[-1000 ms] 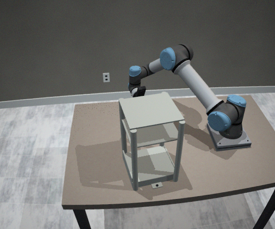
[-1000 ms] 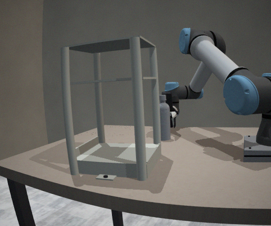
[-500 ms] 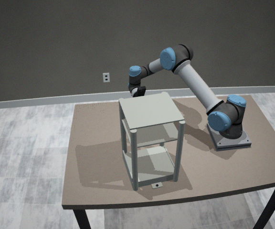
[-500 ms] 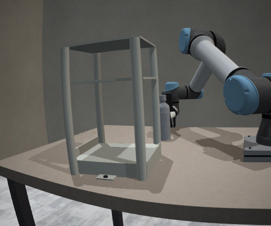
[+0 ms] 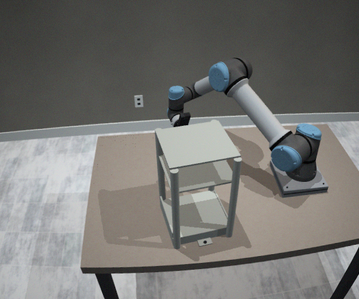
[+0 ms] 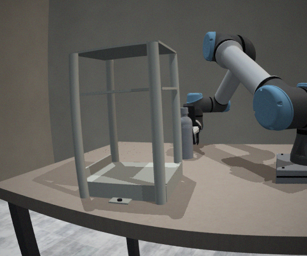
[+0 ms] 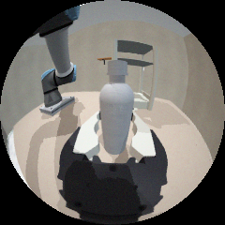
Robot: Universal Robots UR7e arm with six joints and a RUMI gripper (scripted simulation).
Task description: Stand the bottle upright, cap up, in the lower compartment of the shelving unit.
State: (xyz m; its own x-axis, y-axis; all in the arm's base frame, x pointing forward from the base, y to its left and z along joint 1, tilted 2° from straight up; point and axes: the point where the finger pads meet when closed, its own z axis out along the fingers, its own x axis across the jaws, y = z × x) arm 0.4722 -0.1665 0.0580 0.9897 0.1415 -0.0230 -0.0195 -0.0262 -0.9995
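Observation:
A grey bottle stands upright, cap up, on the table behind the shelving unit. In the top view the shelving unit hides the bottle. My gripper is at the bottle's side, and in the wrist view my white fingers press the bottle from both sides at its lower body. The gripper is shut on the bottle. The lower compartment holds nothing, with a low front lip.
The robot base sits on the table at the right. A small grey tag with a black dot lies on the table in front of the shelf. The shelf's posts and middle board stand between the bottle and the front.

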